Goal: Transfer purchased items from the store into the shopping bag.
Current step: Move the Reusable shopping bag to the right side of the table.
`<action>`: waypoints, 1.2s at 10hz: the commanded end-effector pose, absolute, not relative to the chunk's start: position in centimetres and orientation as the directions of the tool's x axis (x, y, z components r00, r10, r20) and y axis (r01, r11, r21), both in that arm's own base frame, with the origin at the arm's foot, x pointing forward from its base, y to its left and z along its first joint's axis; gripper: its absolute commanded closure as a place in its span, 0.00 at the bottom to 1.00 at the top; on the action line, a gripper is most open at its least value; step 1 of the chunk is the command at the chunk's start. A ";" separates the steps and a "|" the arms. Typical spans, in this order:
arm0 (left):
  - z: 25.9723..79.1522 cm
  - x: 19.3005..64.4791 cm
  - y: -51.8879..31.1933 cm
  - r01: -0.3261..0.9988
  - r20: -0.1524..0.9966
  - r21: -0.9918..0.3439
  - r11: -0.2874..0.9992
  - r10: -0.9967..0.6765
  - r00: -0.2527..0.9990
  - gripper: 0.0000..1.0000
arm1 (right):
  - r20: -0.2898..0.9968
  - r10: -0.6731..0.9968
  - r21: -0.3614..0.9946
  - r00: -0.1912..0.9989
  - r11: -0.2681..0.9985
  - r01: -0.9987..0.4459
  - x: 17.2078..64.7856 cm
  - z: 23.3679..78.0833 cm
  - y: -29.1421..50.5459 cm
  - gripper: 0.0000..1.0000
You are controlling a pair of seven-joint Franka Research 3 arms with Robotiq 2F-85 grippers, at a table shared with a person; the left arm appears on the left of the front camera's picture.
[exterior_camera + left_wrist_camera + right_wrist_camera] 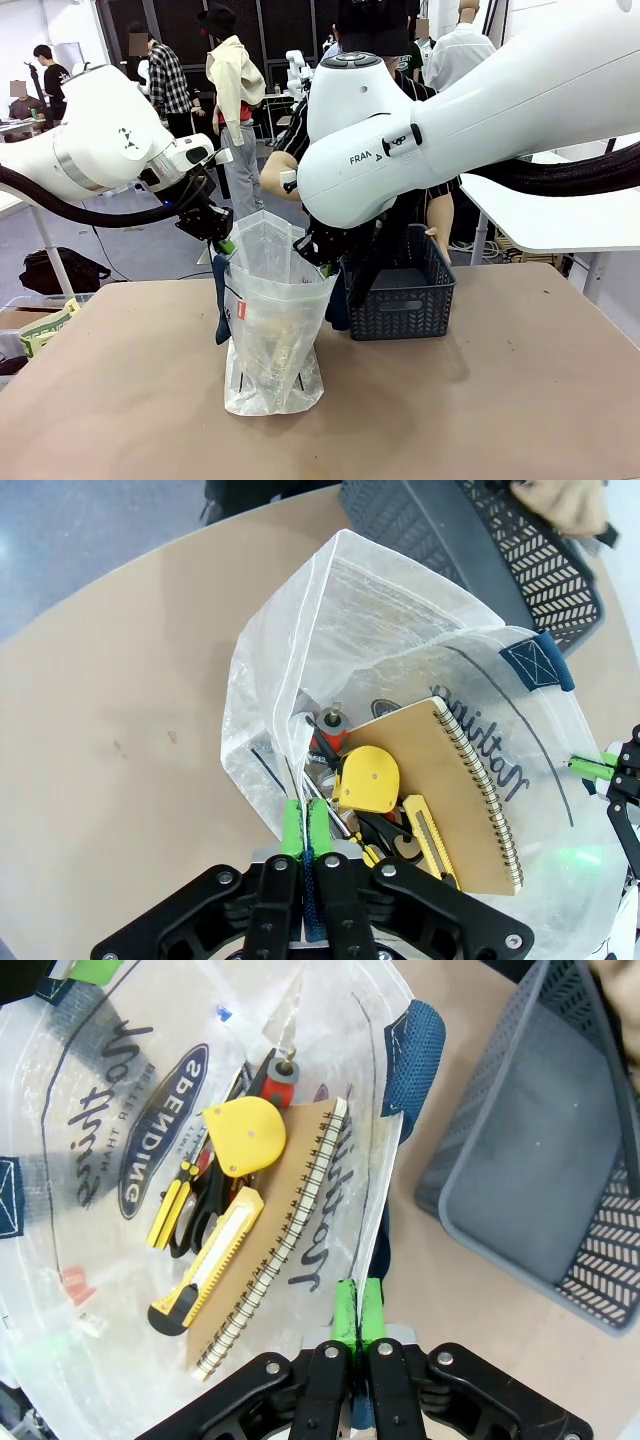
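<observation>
Bag: the shopping bag [272, 330] stands upright toward the worktop's [500, 400] back half, left of middle, with its mouth spread wide.
Left hand: the left hand [303, 825] is closed, its pads pinching the bag's rim on one side.
Right hand: the right hand [357, 1305] is closed on the opposite rim, beside a navy handle [410, 1060].
Bag contents: purchased items lie inside: a yellow tape measure [368, 780], a yellow utility knife [205, 1275], scissors [190, 1215], a spiral notebook [450, 790] and a red-handled tool [282, 1070], partly hidden.
Store: the basket [600, 1250] sits right of the bag and a little behind it, at the worktop's back edge; its visible floor is bare.
Done: most or all items appear transferred.
Left: probably only releasing the bag; one basket corner is out of sight.
</observation>
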State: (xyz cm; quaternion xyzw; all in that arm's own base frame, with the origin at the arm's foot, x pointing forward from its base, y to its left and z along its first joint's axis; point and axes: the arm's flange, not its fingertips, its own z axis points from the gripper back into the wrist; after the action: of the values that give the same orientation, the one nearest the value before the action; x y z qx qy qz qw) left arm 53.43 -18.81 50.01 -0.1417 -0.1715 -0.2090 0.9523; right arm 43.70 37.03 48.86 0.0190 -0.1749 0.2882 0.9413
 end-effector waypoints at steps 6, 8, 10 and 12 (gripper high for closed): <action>50.1 53.2 -18.6 0.443 0.397 -0.197 0.875 -0.342 0.852 1.00 | 0.341 0.536 -0.064 0.773 0.833 -0.549 43.4 48.7 36.7 1.00; 50.1 53.2 -18.6 0.443 0.397 -0.197 0.875 -0.342 0.852 1.00 | 0.341 0.536 -0.064 0.773 0.833 -0.549 43.4 48.7 36.7 1.00; 50.1 53.2 -18.6 0.443 0.397 -0.197 0.875 -0.342 0.852 1.00 | 0.341 0.536 -0.064 0.773 0.833 -0.549 43.4 48.7 36.7 1.00; 50.1 53.2 -18.6 0.443 0.397 -0.197 0.875 -0.342 0.852 1.00 | 0.341 0.536 -0.064 0.773 0.833 -0.549 43.4 48.7 36.7 1.00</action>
State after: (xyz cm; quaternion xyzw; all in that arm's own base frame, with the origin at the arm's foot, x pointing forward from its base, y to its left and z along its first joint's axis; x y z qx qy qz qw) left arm 53.43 -18.80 50.03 -0.1417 -0.1717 -0.2089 0.9523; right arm 43.70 37.02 48.86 0.0190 -0.1750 0.2882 0.9413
